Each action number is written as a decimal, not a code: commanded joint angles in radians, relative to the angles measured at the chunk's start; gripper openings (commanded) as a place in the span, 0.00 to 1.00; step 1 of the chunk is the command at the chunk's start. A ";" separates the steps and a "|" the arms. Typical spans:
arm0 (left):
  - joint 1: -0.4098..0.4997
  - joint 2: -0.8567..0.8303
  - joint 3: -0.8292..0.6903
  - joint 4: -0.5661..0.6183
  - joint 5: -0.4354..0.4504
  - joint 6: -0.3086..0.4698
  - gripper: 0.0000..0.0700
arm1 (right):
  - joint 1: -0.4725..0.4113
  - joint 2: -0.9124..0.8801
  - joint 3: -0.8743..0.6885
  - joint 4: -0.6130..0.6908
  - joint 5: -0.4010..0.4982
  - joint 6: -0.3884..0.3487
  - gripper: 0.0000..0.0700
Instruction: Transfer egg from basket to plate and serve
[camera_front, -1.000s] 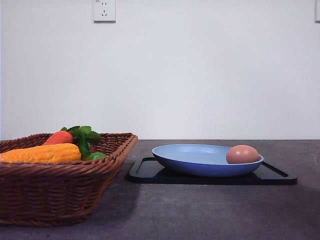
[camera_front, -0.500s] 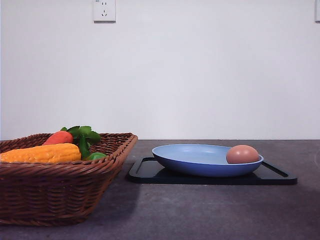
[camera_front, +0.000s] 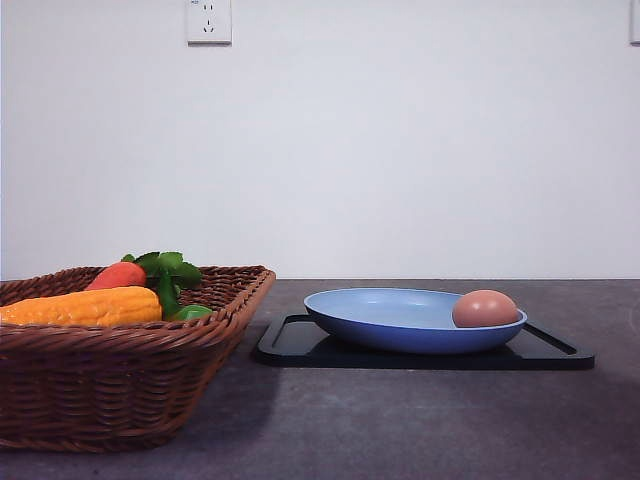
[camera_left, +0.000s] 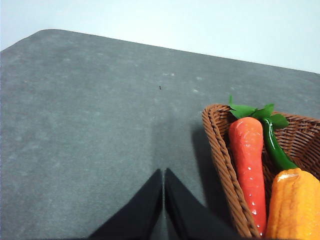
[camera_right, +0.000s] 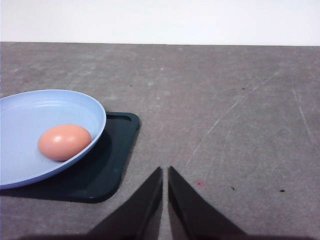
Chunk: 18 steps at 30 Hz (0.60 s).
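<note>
Nothing is seen moved since earlier; egg (camera_front: 485, 308) lies in plate (camera_front: 400, 318), right of frame, on grey table (camera_front: 420, 420); both grippers (camera_left: 163, 175) (camera_right: 165, 172) are closed, empty.

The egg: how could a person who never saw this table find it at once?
Find the black tray on the table; a light-blue plate sits on it. The egg lies inside the plate's right rim: small, smooth, brownish-pink, the plate's sole content.

We see the brownish-pink egg (camera_front: 485, 309) lying inside the light-blue plate (camera_front: 400, 318), against its right rim; the woven brown basket (camera_front: 120, 385) stands left of the plate.
</note>
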 joint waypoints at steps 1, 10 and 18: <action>0.002 -0.002 -0.019 -0.009 0.004 -0.002 0.00 | -0.001 -0.002 -0.005 0.009 0.000 0.011 0.00; 0.002 -0.002 -0.019 -0.009 0.004 -0.002 0.00 | -0.001 -0.002 -0.005 0.009 0.000 0.011 0.00; 0.002 -0.002 -0.019 -0.009 0.004 -0.002 0.00 | -0.001 -0.002 -0.005 0.009 0.000 0.011 0.00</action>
